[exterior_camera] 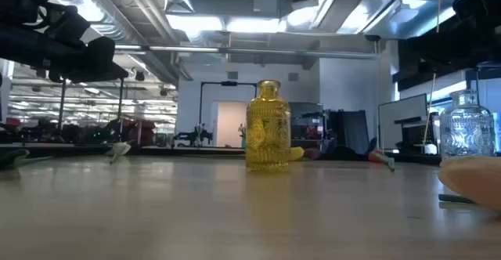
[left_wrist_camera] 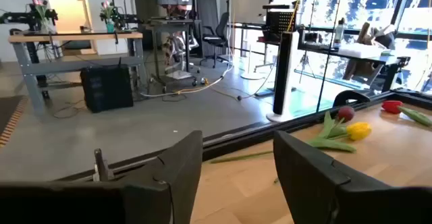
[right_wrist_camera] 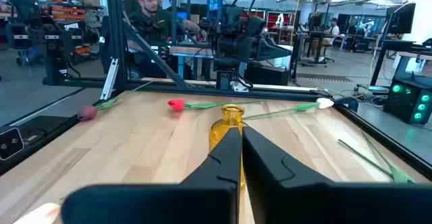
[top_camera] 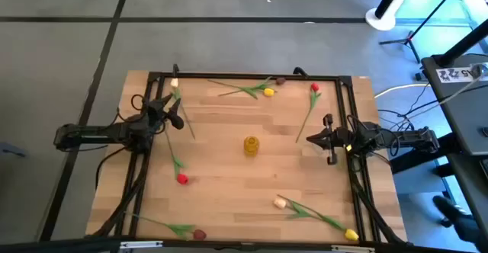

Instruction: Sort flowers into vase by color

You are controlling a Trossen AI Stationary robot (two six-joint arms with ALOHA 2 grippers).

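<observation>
Tulips lie flat and scattered on the wooden table (top_camera: 229, 123). A cream one (top_camera: 174, 83) lies at the far left, its stem running under my left gripper (top_camera: 174, 114). That gripper is open and raised, with a green stem (left_wrist_camera: 241, 158) on the wood beyond its fingers. A red tulip (top_camera: 181, 178) lies near left, and another red one (top_camera: 314, 88) lies far right. Yellow (top_camera: 268, 92) and maroon (top_camera: 280, 79) heads rest by the far edge. My right gripper (top_camera: 311, 139) is shut, pointing at the yellow vase (top_camera: 252, 145) standing mid-table.
Cream (top_camera: 280, 202), yellow (top_camera: 351, 235) and maroon (top_camera: 199, 235) tulips lie along the near edge. A black frame (top_camera: 244, 75) rims the table. A clear glass vase (exterior_camera: 467, 131) shows at the right of the low view. A person in a red hat (right_wrist_camera: 145, 8) stands beyond the table.
</observation>
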